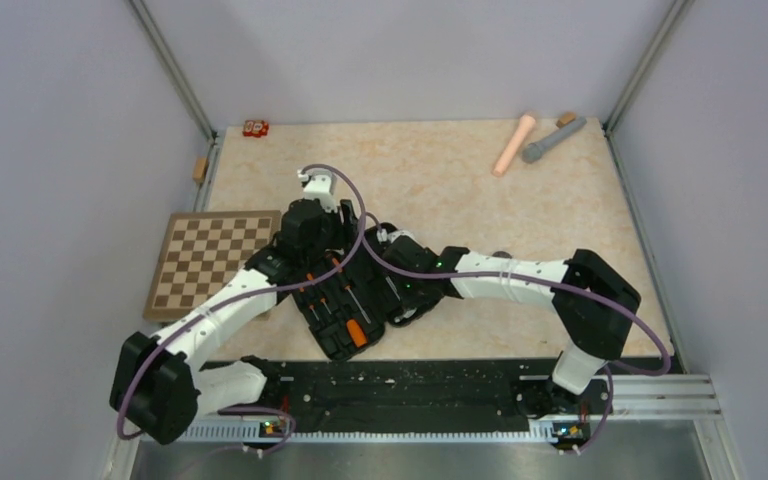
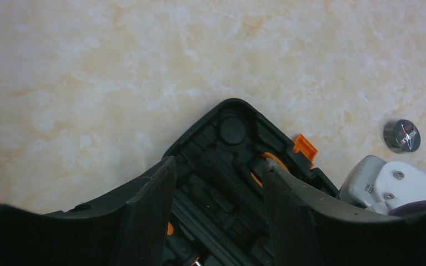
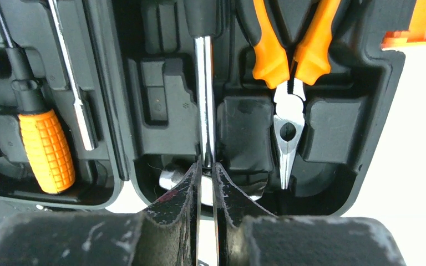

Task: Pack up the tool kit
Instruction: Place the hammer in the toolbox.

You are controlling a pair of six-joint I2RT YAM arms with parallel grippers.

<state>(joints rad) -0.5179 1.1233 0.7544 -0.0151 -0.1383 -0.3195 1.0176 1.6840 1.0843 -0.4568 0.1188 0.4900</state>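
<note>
The black tool kit case (image 1: 345,305) lies open at the table's middle. My left gripper (image 2: 219,166) hangs open over its far end, one finger on each side of a black ribbed handle (image 2: 236,177) seated in the case, not touching it. The orange latch (image 2: 305,147) sticks out of the case rim. My right gripper (image 3: 206,166) is shut on the tip of a chrome-shafted tool (image 3: 203,94) lying in its slot. Orange-handled pliers (image 3: 287,61) sit to the shaft's right. An orange-handled screwdriver (image 3: 45,149) rests in the other half.
A brown chessboard (image 1: 205,262) lies left of the case, partly off the table edge. A pink cylinder (image 1: 513,145) and a grey cylinder (image 1: 552,140) rest at the far right. A small red object (image 1: 256,127) sits at the back left. A small round dark metal piece (image 2: 402,136) lies beside the case.
</note>
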